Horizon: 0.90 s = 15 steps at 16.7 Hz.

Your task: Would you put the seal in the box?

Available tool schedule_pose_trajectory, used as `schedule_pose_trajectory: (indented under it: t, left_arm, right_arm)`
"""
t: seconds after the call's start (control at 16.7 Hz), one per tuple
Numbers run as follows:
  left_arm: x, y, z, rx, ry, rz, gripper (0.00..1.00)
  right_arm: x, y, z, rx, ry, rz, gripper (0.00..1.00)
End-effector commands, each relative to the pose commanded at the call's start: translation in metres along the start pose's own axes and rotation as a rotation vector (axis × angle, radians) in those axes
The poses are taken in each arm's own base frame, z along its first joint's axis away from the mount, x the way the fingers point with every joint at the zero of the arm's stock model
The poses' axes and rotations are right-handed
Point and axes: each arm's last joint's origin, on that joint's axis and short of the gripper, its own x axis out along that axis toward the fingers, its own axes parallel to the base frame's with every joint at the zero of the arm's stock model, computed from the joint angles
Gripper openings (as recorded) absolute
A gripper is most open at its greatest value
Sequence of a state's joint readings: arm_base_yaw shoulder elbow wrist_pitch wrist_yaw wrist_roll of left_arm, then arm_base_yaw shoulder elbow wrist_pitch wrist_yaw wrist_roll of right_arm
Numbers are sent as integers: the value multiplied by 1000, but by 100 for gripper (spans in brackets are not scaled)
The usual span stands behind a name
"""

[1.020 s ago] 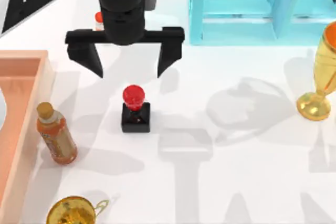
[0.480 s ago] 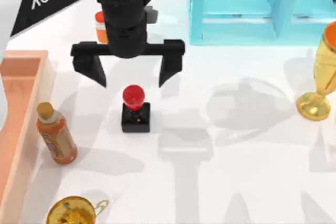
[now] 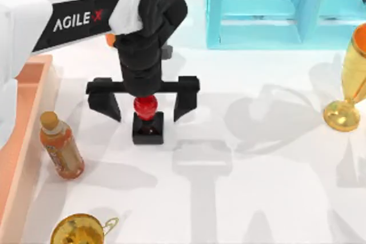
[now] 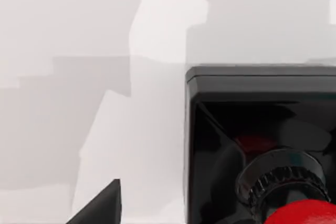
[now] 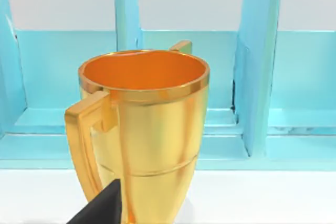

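Currently the left gripper (image 3: 145, 107) hangs directly over the seal (image 3: 147, 121), fingers spread wide and pointing down. One black finger (image 3: 106, 100) stands to the seal's left, the other to its right, each apart from it, with the red knob between them. Nothing is gripped; the jaws stand released.

Seal: upright on the white table (image 3: 257, 187), left of centre in the top view. Black base flat on the surface, red knob partly covered by the wrist above it. In the left wrist view the seal (image 4: 262, 145) sits very close, black base and ribbed neck plain to see, a sliver of red at the edge; one dark fingertip (image 4: 102, 205) shows beside it, not touching.

Box (image 3: 23, 141): at the table's left edge, salmon-orange wall visible, well apart from the seal. A small orange bottle (image 3: 60, 146) with a tan cap stands between box wall and seal, just beside the wall.

Other items: light-blue shelf (image 3: 286, 10) at the far side, right of the arm. Gold trophy cup (image 3: 349, 84) at the right edge. Second gold cup (image 3: 80, 230) at the near edge, left side.

Right arm: parked. Its wrist view faces the gold cup (image 5: 142, 135) with the blue shelf (image 5: 262, 77) behind it; whether its fingers are spread or closed cannot be told.
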<state>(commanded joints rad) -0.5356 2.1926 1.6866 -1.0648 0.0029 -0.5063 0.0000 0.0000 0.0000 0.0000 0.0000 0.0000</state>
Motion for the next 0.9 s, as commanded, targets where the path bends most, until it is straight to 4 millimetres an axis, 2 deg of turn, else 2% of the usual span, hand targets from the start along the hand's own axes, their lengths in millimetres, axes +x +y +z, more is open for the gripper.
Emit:
schedule_pose_trajectory:
  t: [0.12, 0.9]
  left_arm:
    - [0, 0, 0, 0, 0, 0, 100]
    - [0, 0, 0, 0, 0, 0, 2]
  right_arm:
    - [0, 0, 0, 0, 0, 0, 100]
    - [0, 0, 0, 0, 0, 0, 100]
